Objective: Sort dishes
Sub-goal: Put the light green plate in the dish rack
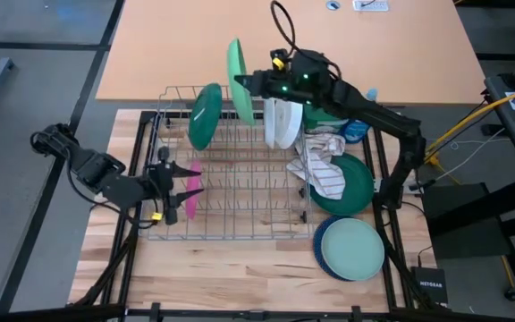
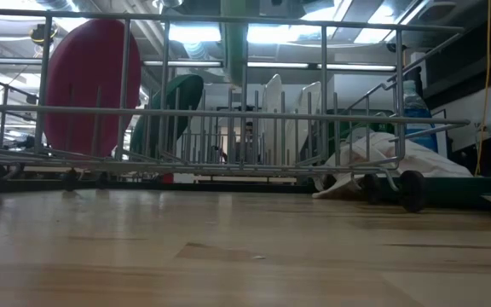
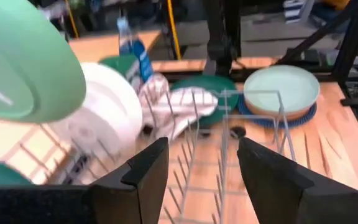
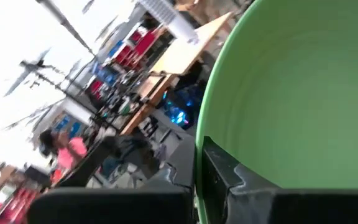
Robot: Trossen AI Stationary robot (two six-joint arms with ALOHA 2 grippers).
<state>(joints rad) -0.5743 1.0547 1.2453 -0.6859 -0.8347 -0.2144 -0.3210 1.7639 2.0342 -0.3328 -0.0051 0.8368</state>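
Sorting in progress, as I read it from my station. My right gripper (image 1: 250, 83) is pinched shut on the rim of a light green plate (image 1: 239, 77), holding it on edge above the far side of the wire dish rack (image 1: 240, 234); the right wrist view shows one dark finger (image 4: 225, 174) lapped over that rim. My left gripper (image 1: 183, 182) waits at the rack's left side with its fingers spread and nothing between them, just beside the pink plate (image 1: 192, 190) already standing in a slot. Racked so far: the pink plate, a dark green plate (image 1: 205, 115), and two white plates (image 1: 282, 123) standing side by side. Left to sort, by my judgement: a dark green plate (image 1: 358, 183) lying flat on the table to the right of the rack, partly under a striped cloth (image 1: 324, 167), and a pale teal plate (image 1: 353, 248) stacked on a navy one (image 1: 319, 253) nearer the table's front. I judge the job roughly half done.
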